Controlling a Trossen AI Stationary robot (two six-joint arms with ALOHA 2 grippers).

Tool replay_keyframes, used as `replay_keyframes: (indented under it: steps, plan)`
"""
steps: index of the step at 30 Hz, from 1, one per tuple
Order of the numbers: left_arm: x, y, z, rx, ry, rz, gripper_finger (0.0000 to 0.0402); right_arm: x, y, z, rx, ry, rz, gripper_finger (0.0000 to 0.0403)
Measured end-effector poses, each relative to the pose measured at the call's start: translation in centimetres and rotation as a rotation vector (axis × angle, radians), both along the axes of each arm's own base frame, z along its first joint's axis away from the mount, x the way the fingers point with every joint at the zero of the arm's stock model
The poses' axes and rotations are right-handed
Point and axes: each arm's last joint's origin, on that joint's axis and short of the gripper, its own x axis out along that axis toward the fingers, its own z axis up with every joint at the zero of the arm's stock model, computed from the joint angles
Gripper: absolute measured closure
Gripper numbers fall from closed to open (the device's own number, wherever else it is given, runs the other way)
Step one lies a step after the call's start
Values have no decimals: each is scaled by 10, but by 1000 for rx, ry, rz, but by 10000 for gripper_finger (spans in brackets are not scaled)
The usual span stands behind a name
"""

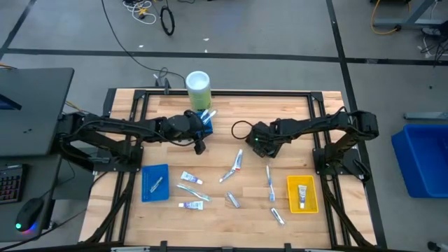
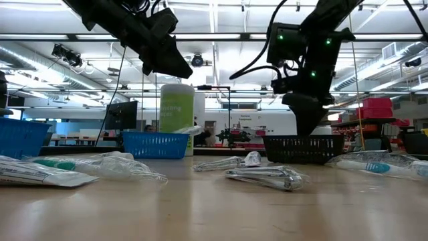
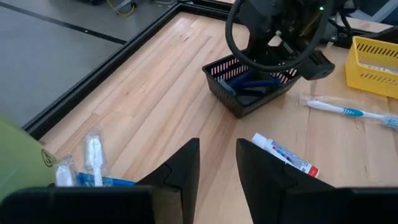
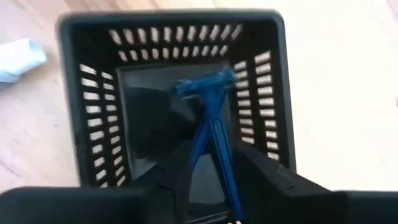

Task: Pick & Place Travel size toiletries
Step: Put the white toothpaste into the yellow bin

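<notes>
Robotics lab: ceiling strip lights (image 2: 221,37), floor cables (image 1: 133,42)

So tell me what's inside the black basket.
A blue razor lies in the black basket, below the right gripper fingers. Dark blue items lie inside; the gripper covers part of its floor.

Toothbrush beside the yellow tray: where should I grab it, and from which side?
Grip the toothbrush at mid-handle, coming straight down from above and closing across its narrow width. It lies flat on the table, long and slim, with bare wood either side.
</notes>
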Motion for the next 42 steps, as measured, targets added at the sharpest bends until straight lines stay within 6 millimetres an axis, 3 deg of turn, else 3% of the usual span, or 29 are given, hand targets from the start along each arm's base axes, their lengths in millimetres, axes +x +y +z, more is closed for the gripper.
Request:
replay_keyframes:
  steps: [8,16,20,29,33,37,42]
  plan:
    - [0,0,0,31,13,-18,290,31,12,41,-16,-180,124,255]
    - [0,-1,-1,8,19,-44,290,61,31,56,-33,-415,542,222]
    - [0,-1,-1,-4,14,-38,290,65,35,49,-29,-509,727,199]
    - [0,-1,-1,-30,9,-24,290,58,36,31,-26,-451,894,154]
    - [0,-1,-1,-35,7,-21,290,66,37,21,-69,-441,991,152]
    - [-1,-1,-3,-68,12,-4,290,74,43,7,6,-445,1064,159]
    - [-5,-1,-8,-99,69,15,290,74,46,-16,-8,-298,1124,161]
